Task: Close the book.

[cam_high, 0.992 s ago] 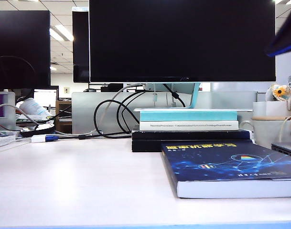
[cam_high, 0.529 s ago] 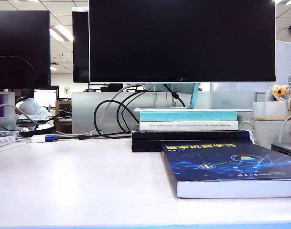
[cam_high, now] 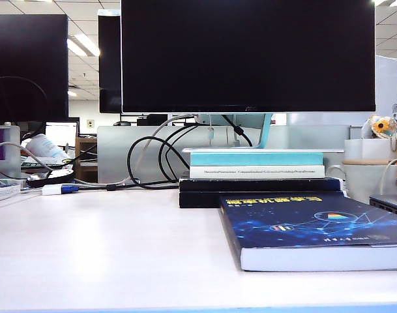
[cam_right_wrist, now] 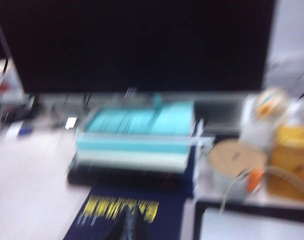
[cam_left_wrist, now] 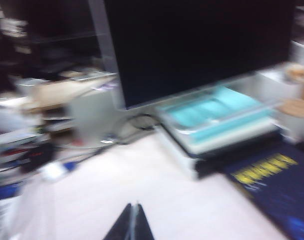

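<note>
Gone from the upper right of the exterior view is the dark arm that hung there a second ago; nothing else has shifted. One book [cam_high: 309, 231] lies shut and flat at the table's [cam_high: 100, 254] front right, dark blue cover up, yellow title toward the rear, its long axis running front to back. Just behind it sits a stack of books [cam_high: 258, 179]: two black ones under a teal-and-white one, with the monitor [cam_high: 247, 55] standing over them. A white mug [cam_high: 366, 173] stands at the right edge. Cables [cam_high: 152, 160] coil rear of centre. Both wrist views are blurred: left pincer [cam_left_wrist: 132, 225] and right pincer [cam_right_wrist: 132, 224] each show tips pressed together, above the table and above the book's cover.
</note>
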